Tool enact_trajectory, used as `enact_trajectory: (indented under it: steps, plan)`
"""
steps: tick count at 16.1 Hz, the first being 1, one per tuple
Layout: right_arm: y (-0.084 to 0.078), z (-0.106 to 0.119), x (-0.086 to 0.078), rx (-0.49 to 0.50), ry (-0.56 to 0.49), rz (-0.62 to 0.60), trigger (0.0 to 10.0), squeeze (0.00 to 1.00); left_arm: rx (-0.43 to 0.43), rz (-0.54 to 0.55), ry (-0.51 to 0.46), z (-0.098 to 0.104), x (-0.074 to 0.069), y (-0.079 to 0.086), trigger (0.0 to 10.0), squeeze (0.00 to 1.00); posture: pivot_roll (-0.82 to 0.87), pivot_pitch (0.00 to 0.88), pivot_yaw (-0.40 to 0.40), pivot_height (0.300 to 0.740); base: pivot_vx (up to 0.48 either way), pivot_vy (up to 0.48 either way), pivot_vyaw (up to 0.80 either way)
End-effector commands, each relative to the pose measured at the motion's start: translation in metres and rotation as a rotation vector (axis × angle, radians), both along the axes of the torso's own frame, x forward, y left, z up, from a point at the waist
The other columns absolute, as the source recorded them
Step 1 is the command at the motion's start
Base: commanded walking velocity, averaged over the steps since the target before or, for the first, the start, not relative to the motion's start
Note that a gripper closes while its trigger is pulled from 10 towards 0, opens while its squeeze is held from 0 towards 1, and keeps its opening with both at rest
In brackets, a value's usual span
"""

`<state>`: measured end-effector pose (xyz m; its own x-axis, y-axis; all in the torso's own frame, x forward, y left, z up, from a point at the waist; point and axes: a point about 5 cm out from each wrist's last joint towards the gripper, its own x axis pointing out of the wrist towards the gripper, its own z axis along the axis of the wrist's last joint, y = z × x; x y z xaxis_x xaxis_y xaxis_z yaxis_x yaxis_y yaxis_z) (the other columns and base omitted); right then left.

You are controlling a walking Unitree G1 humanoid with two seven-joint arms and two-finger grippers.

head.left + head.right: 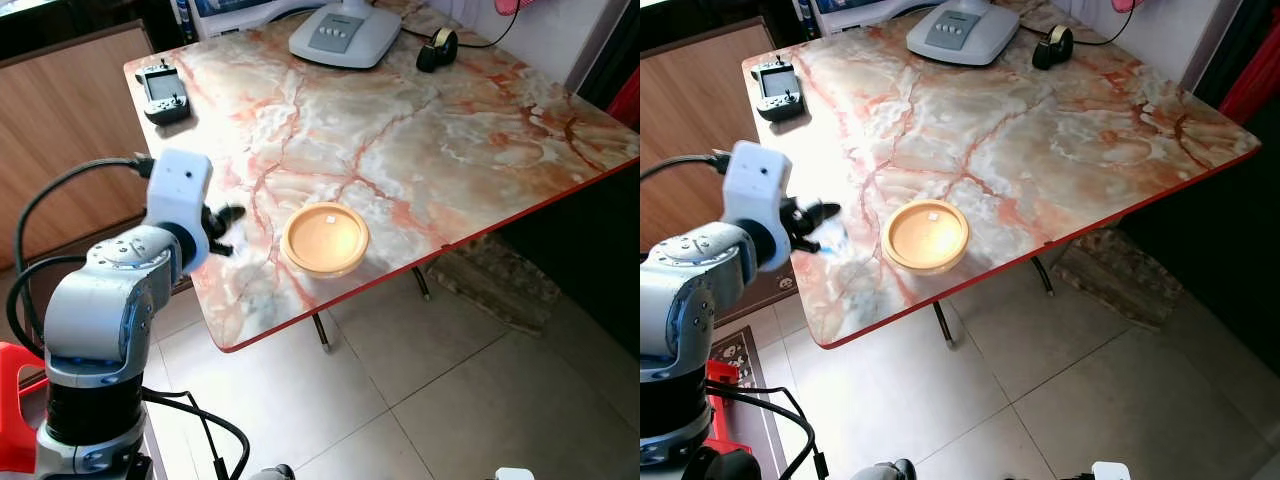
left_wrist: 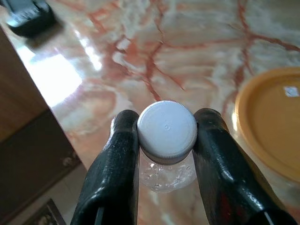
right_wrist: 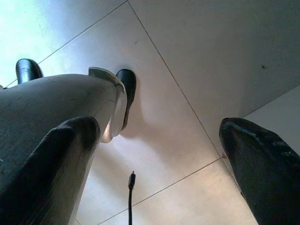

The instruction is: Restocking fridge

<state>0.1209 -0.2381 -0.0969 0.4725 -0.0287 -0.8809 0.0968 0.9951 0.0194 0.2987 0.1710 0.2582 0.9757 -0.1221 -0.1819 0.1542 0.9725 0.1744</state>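
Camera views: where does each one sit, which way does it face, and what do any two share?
Left eye: head, looking down at the marble table; left arm, left pincer.
Right eye: same scene, same yellow dish.
Left wrist: along the left pincer, shut on a clear bottle; shares the dish.
Right wrist: along the open right pincer, down at floor tiles and the robot's leg.

The right end effector (image 3: 159, 164) hangs with fingers spread wide over the tiled floor (image 3: 225, 56), beside the robot's leg (image 3: 51, 103) and a loose cable (image 3: 131, 197).
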Motion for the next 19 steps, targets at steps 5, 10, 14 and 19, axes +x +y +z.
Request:
enact_trajectory:
  steps: [5, 10, 14, 19]
  plan:
    - [0.001, -0.003, -0.009, 0.009, 0.032, -0.007, 10.0, 0.00, 0.173, 0.310, -0.104, 0.002, 0.002, 0.050, 0.0, 0.00, 0.21, 0.185, 0.016, 0.740, 0.000, 0.000, 0.00]
    - [0.002, -0.004, -0.011, 0.012, 0.034, -0.007, 10.0, 0.00, 0.162, 0.639, 0.022, -0.067, -0.020, 0.116, 10.0, 0.00, 0.21, 0.188, 0.021, 0.740, 0.000, 0.000, 0.00]
    - [0.002, -0.004, -0.012, 0.010, 0.035, -0.019, 10.0, 0.00, 0.172, 0.622, 0.190, -0.175, -0.052, 0.119, 10.0, 0.00, 0.19, 0.181, 0.024, 0.740, 0.000, 0.000, 0.00]
    - [0.003, -0.004, -0.012, 0.011, 0.028, -0.034, 10.0, 0.00, 0.259, 0.537, 0.338, -0.247, -0.075, 0.110, 10.0, 0.00, 0.16, 0.160, 0.032, 0.740, 0.000, 0.000, 0.00]
